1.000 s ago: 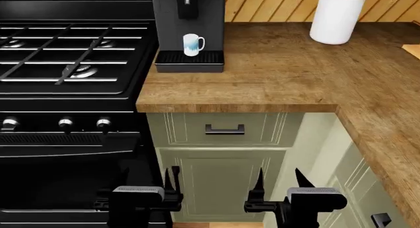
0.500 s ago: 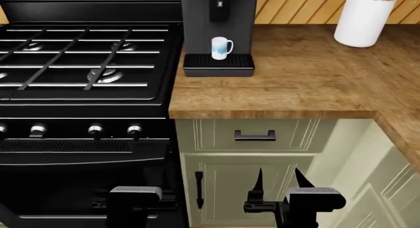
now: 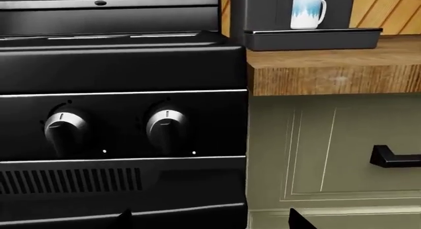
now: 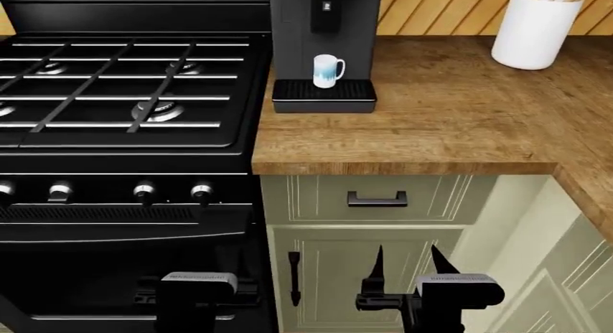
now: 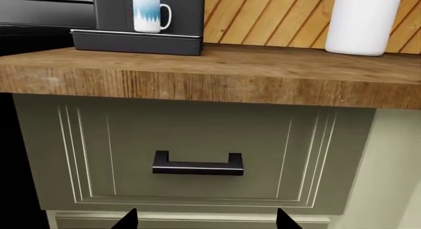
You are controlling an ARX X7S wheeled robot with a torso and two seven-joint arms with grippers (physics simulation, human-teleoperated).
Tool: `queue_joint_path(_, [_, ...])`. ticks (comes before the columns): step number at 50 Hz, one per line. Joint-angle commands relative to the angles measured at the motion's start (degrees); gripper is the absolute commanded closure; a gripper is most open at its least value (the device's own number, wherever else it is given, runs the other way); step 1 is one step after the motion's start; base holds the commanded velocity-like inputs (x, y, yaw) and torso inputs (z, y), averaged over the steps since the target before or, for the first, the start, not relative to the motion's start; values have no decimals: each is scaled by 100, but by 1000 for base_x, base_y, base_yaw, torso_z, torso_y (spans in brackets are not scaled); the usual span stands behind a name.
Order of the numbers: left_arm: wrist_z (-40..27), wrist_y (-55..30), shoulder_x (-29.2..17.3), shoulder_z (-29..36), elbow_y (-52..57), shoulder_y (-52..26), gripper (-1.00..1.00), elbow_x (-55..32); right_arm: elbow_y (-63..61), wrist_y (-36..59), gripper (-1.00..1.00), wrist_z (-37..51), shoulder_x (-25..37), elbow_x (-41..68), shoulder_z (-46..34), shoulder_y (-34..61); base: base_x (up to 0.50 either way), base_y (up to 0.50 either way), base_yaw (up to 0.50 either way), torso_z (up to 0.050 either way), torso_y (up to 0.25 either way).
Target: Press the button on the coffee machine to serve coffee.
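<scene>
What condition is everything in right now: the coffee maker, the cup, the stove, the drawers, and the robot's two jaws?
coffee machine: upright on the counter, button not yet pressed
mug: upright on the drip tray, under the spout
stove: no flames visible
drawer: closed
cabinet door: closed
white canister: upright
left gripper: low, jaws hidden
right gripper: open, empty
</scene>
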Motion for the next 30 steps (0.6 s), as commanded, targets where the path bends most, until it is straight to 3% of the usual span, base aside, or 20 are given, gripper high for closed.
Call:
queue_joint_path(1, [-58,69,-78,19,20,25,-100,-84,5,2,-100,87,53,31,-64,11,0,0,0,0,0])
queue_joint_path(5, [-31,148,-105,34,12,40,-100,-133,3,-2,-100,110,71,48,-79,12,0,0,0,0,0])
queue_joint_path(30, [-192,270,-198,162,0,19,-100,-121,-40,-10,-100,222,163,121,-196,9,0,0,0,50,0])
